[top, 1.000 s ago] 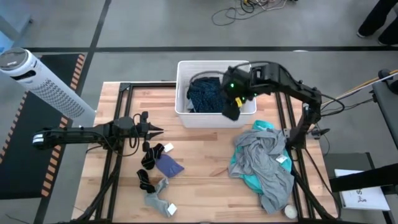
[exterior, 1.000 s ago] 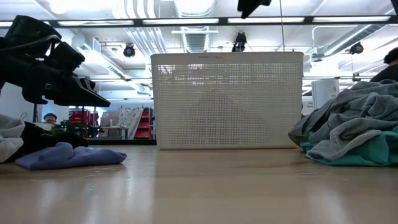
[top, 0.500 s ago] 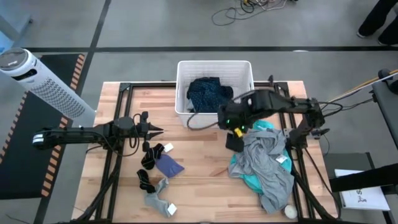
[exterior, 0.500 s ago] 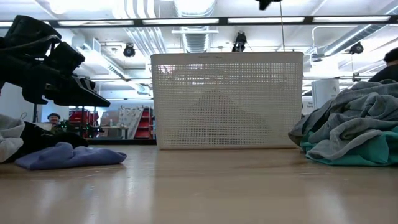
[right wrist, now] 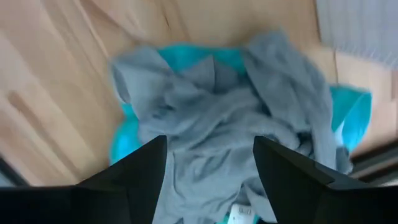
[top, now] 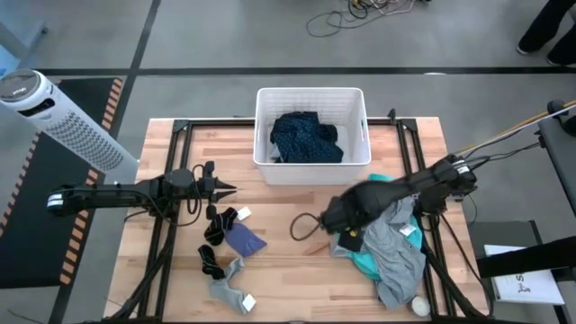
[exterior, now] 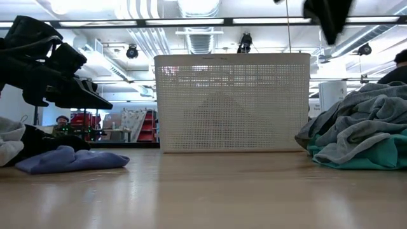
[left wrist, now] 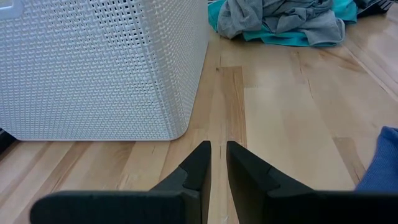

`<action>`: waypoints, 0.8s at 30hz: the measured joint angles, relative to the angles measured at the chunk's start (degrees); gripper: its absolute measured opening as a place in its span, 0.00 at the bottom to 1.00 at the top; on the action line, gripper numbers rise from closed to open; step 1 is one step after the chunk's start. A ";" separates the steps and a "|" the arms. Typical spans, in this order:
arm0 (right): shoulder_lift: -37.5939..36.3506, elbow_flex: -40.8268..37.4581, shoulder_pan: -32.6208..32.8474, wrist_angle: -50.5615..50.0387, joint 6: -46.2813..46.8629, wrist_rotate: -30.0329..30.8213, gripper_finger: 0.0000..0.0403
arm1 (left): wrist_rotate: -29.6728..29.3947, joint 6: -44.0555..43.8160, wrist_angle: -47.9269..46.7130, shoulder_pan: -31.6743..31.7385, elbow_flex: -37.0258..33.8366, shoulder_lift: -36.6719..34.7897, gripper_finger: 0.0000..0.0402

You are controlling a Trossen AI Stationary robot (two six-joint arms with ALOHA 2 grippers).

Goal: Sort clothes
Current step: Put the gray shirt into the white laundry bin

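Note:
The navy speckled garment [top: 306, 139] lies inside the white basket [top: 263, 162]. The grey shirt [top: 389, 236] lies heaped on the bright teal garment [top: 360, 261] at the table's right; both also show in the low view, the shirt [exterior: 362, 124] above the teal garment [exterior: 356, 159]. The small blue-purple cloth [top: 245, 240] and the black socks [top: 220, 225] and grey socks [top: 229, 290] lie at the near left. My right gripper [right wrist: 211, 168] is open, above the grey shirt [right wrist: 211, 118], high off the table [exterior: 327, 19]. My left gripper [left wrist: 217, 162] is shut and empty, left of the basket's near corner.
A small white ball [top: 419, 306] lies at the table's near right corner. A white perforated cylinder [top: 63, 121] stands off the table's far left. Bare wood [top: 297, 261] lies between the socks and the shirt pile. The basket wall [left wrist: 99, 68] stands close ahead of my left gripper.
My right gripper has gone from above the basket's right rim toward the table's near edge and come down, and now hangs over the left part of the grey shirt pile. The clothes have not moved.

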 joint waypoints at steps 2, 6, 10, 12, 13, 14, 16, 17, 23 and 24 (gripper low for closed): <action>0.00 -3.07 0.78 -0.02 1.35 0.03 0.58 | -0.01 0.00 0.00 0.00 -0.01 0.00 0.09; 0.00 -8.44 1.49 -0.01 4.15 0.45 0.61 | -0.01 -0.01 0.00 0.02 -0.01 0.02 0.09; 0.00 -12.44 1.56 0.28 6.36 1.61 0.62 | -0.01 -0.02 0.00 0.01 -0.01 0.02 0.09; 0.00 -13.85 1.58 0.92 7.89 1.91 0.62 | -0.01 0.00 0.00 0.02 -0.01 0.02 0.09; 0.00 -14.43 1.73 1.29 8.80 2.05 0.62 | -0.01 0.00 0.00 0.02 -0.01 0.01 0.09; -0.07 -15.01 1.84 1.85 9.46 2.10 0.62 | -0.01 -0.02 0.00 0.02 0.01 0.00 0.09; -0.52 -16.13 2.10 4.02 10.71 2.13 0.61 | 0.00 -0.01 0.00 0.02 0.00 0.01 0.09; -0.92 -16.73 2.21 5.06 11.62 2.27 0.61 | 0.00 -0.01 0.00 0.02 0.00 0.02 0.09; -4.30 -21.44 2.33 11.93 16.34 3.24 0.57 | -0.01 -0.01 0.00 0.02 0.00 0.02 0.09; -4.81 -22.42 2.33 12.85 16.87 3.52 0.56 | -0.01 -0.01 0.00 0.02 -0.01 0.02 0.09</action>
